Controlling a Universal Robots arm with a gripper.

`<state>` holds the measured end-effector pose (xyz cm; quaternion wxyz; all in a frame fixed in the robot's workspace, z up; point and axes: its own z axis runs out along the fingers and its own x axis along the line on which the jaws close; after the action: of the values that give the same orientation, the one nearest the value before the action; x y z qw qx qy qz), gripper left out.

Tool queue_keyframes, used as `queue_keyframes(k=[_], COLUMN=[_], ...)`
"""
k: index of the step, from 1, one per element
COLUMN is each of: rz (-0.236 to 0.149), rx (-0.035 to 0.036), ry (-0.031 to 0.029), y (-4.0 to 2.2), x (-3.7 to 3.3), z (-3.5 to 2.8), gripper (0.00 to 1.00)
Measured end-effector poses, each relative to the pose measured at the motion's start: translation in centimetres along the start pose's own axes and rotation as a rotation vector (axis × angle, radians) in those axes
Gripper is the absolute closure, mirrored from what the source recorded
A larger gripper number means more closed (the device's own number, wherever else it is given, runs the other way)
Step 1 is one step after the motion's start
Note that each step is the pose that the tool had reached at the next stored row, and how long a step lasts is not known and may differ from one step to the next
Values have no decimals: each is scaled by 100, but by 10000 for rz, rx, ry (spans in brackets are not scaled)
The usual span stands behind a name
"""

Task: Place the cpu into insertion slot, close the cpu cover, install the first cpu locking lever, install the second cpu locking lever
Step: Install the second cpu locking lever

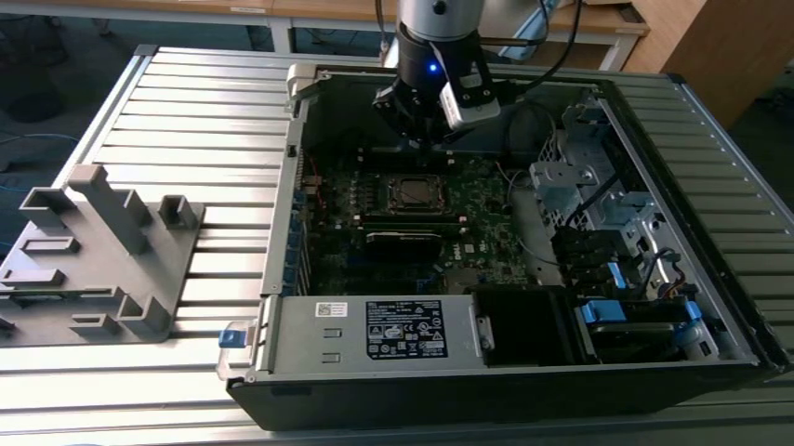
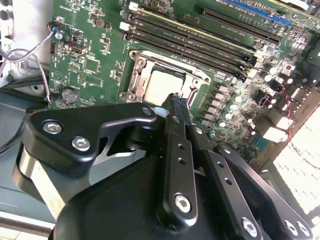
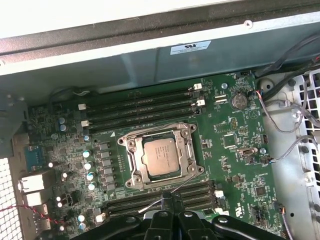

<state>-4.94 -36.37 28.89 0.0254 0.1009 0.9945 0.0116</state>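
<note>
The cpu [image 3: 161,156], a square chip with a dull silver top, lies in the socket in the middle of the green motherboard [image 3: 235,165]; I also see the cpu [image 2: 162,86] beyond the fingertips and the cpu [image 1: 414,192] under the arm. The cpu cover [image 3: 131,160], a silvery frame, lies flat around it. Two thin wire levers run beside the socket, one [image 3: 170,192] near the fingertips and one [image 3: 150,131] on the far side. My gripper [image 2: 178,101] hangs above the socket's edge, shut and holding nothing, and the gripper [image 1: 429,137] stands over the board's far part.
The open computer case [image 1: 279,279] rests on a slatted metal table. Memory slots [image 3: 145,107] flank the socket. A drive cage [image 1: 596,186] and loose cables [image 3: 285,115] lie on the exterior view's right. A grey fixture [image 1: 93,251] stands on its left, a labelled power supply [image 1: 397,330] at the front.
</note>
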Motion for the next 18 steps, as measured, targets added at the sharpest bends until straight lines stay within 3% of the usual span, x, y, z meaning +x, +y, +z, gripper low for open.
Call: queue_keyframes(k=[18], rz=[0], rx=[-1], ry=[0], y=[-1], x=[2], z=[36], gripper=[89])
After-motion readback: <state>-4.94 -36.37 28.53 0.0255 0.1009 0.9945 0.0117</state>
